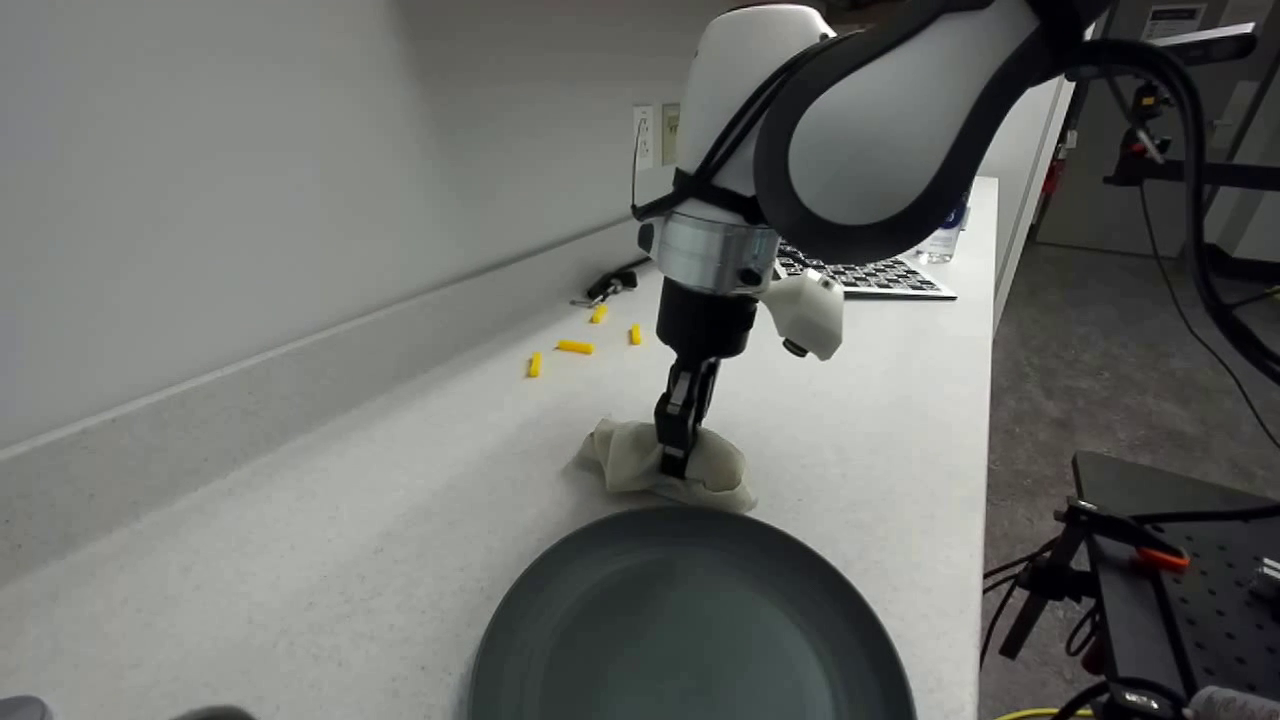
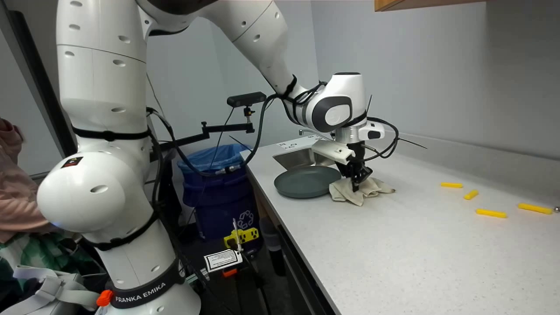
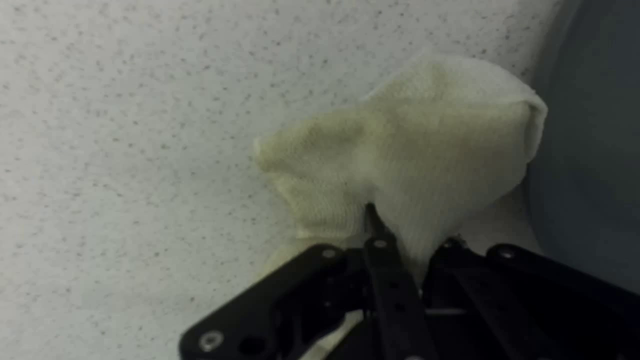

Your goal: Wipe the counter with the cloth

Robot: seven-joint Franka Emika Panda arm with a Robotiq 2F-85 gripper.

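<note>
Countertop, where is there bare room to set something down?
On the countertop, a broad bare patch lies between the four yellow sticks and the front edge. Another lies between the dark round plate and the backsplash. It is crowded where the hand grips the cloth, close beside the plate.

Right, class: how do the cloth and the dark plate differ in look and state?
The cloth is cream and crumpled; the plate is dark and round. The hand grips the cloth, while the plate is not held. Both rest on the counter.
</note>
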